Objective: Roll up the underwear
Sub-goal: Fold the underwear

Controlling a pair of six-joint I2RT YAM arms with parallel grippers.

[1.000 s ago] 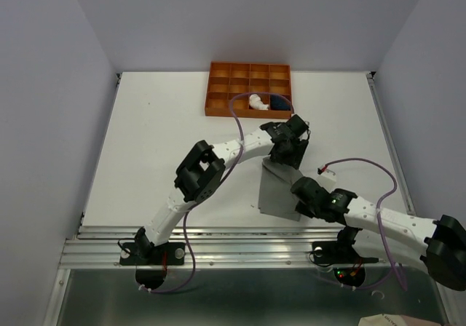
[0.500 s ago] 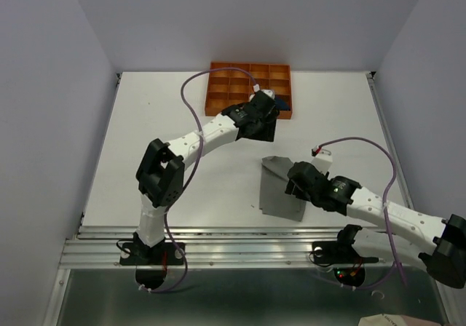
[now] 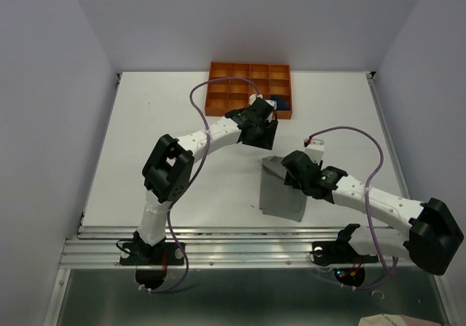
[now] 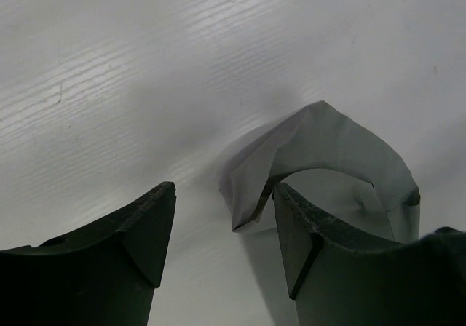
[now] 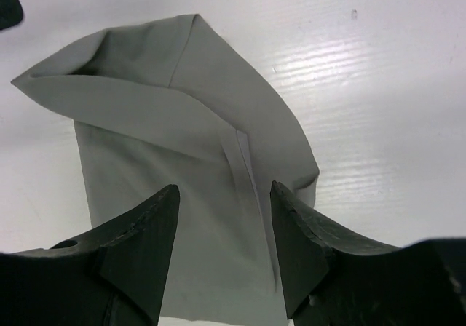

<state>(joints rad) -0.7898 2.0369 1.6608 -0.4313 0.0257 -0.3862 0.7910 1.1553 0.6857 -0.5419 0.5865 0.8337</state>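
Left gripper [image 4: 222, 246]: you've got the jaws wide apart, with nothing between them. It hangs over the bare white table [image 3: 160, 137], which is matte with faint streaked grain. The right finger [image 4: 313, 246] sits just beside the raised end of the grey underwear [image 4: 328, 137].

Right gripper [image 5: 224, 246]: jaws also well apart, not pinching anything, with the grey cloth lying below the gap.

The grey piece is smooth, thin matte fabric, folded into a long rectangle on the table in front of the right arm. Its far end is peaked up into a loose hollow fold, and a stitched seam runs down its length.

The orange grid tray [image 3: 233, 86] sits at the far edge. The left arm partly hides what's in its compartments.
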